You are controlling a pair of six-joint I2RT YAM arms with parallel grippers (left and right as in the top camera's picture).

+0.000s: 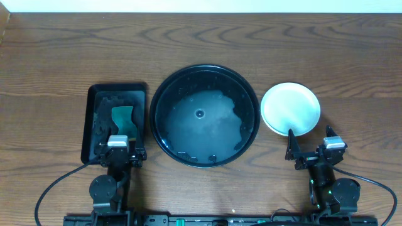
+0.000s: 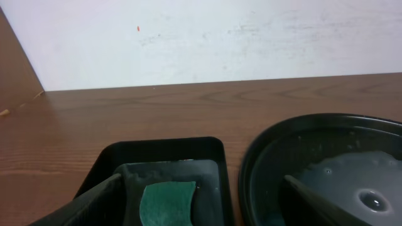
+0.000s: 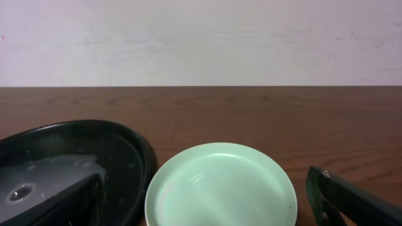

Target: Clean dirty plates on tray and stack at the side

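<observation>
Item: round black tray (image 1: 188, 88), wet film inside, at mid-table. One mint plate (image 1: 290, 108) lies on the wooden table (image 1: 56, 56) just right of the tray; whether other plates lie under it cannot be told. Right gripper (image 1: 310, 135), fingers apart, holding nothing, is near the plate. Left gripper (image 1: 118, 129), fingers apart, is over a small rectangular tray (image 1: 91, 125) with a green sponge (image 1: 124, 119).

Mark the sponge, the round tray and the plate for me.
sponge (image 1: 124, 118), overhead, middle of its green face.
round tray (image 1: 171, 88), overhead, bare dark floor by its upper-left rim.
plate (image 3: 220, 188), right wrist, centre of its mint top.
</observation>
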